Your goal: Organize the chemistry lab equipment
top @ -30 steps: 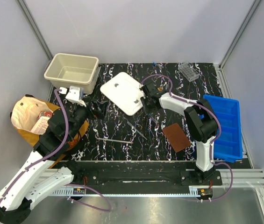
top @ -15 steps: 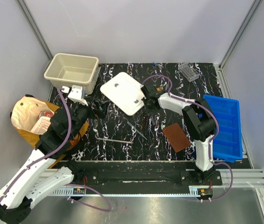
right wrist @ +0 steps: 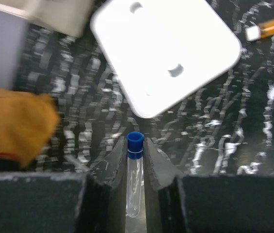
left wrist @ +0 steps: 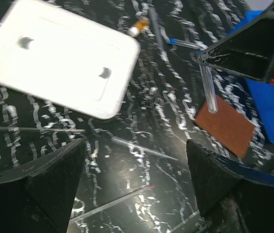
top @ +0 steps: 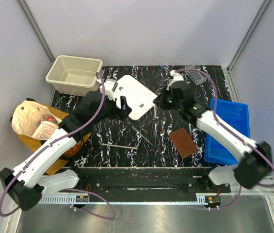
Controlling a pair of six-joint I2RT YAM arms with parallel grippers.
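Top view: black white-marbled mat (top: pixel 141 155), plain grey walls (top: pixel 141 29) on three sides. Beige bin (top: pixel 73 75) upper left, white lid (top: pixel 132 94) centre, clear tube rack (top: pixel 196 74) upper right, blue bin (top: pixel 233 128) at right edge, brown pad (top: pixel 183 142) right of centre, tan paper bag (top: pixel 27 119) at left. Silvery rod (top: pixel 120 145) and grey stick (top: pixel 140 134) lie below the lid. Left gripper (top: pixel 125 106) sits over the lid's lower edge, right gripper (top: pixel 160 102) just beside the lid's right corner. What the right gripper grips is too small to tell here.

Left wrist view: left gripper's fingers spread wide at bottom corners, nothing between them, mat below. Lid upper left. Clear test tube (left wrist: pixel 208 92) hangs from the right gripper at upper right, over the mat beside the brown pad. White-capped orange vial and blue-tipped piece (left wrist: pixel 183 43) lie at top centre.

Right wrist view: right gripper's fingers pinched on the test tube, blue cap poking out past the tips, over the mat just below the lid's edge. Bag at left, beige bin upper left.
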